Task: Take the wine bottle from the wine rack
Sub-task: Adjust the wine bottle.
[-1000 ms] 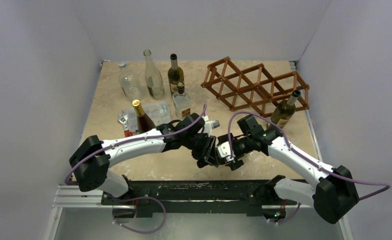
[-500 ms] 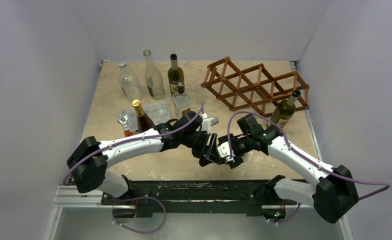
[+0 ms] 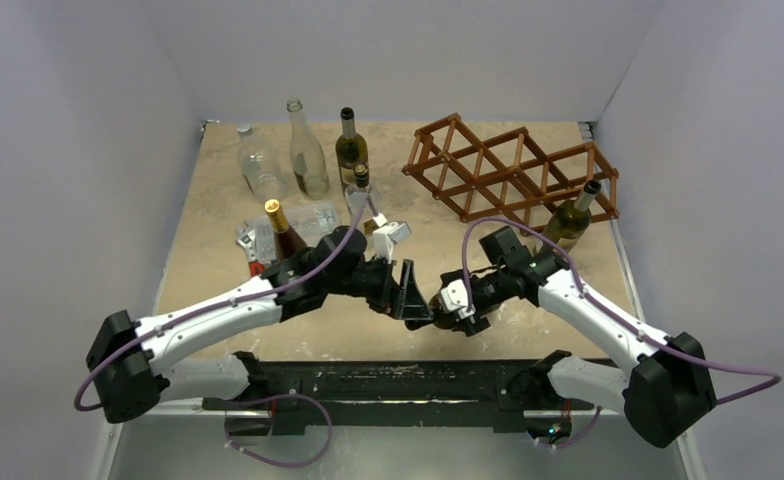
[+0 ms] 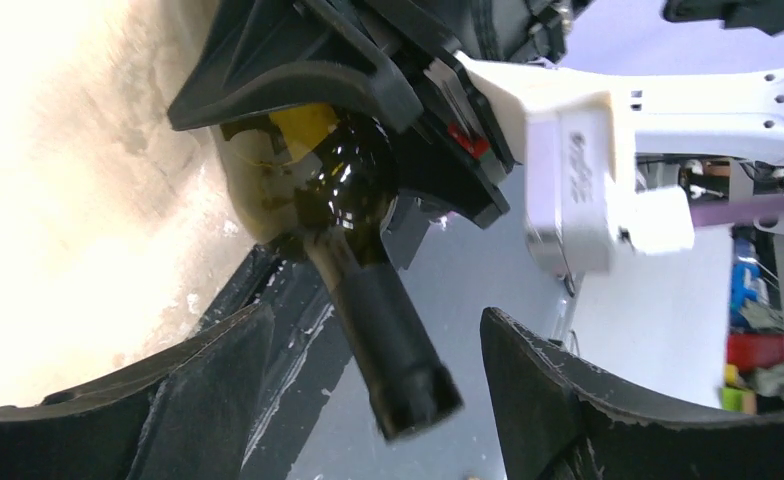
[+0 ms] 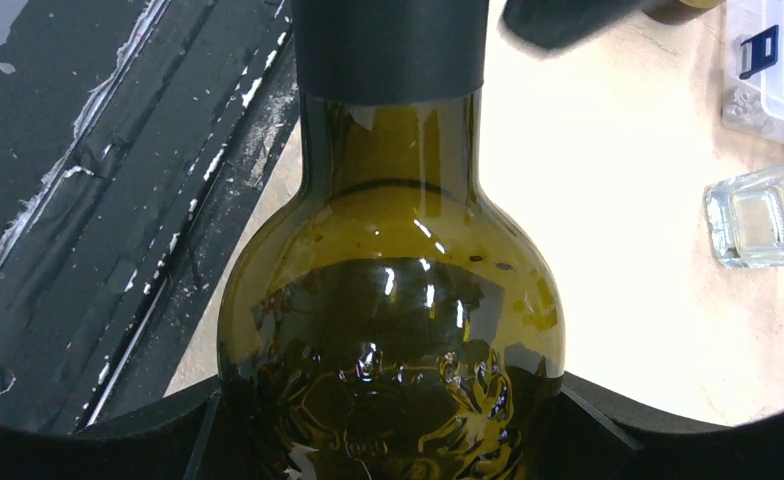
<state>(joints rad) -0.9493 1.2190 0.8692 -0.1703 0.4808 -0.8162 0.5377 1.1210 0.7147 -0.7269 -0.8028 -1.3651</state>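
Nothing legible — embossed mark [image 4: 580, 172] on white housing [image 4: 568, 105] blurred.

The right wrist camera sits almost against the body of the wine bottle [image 5: 388, 340], facing along it toward the neck, with the worktop [image 5: 608, 200] beyond. The left wrist camera is also very near. It looks from the neck end between the spread fingers of the left hand [image 4: 373, 320], with the right hand [image 4: 358, 140] clasping the body behind. The top camera is high behind the arm bases, facing down and forward. From there the bottle is small and the wine rack [image 3: 513, 170] lies far beyond it. All three views share that bottle.
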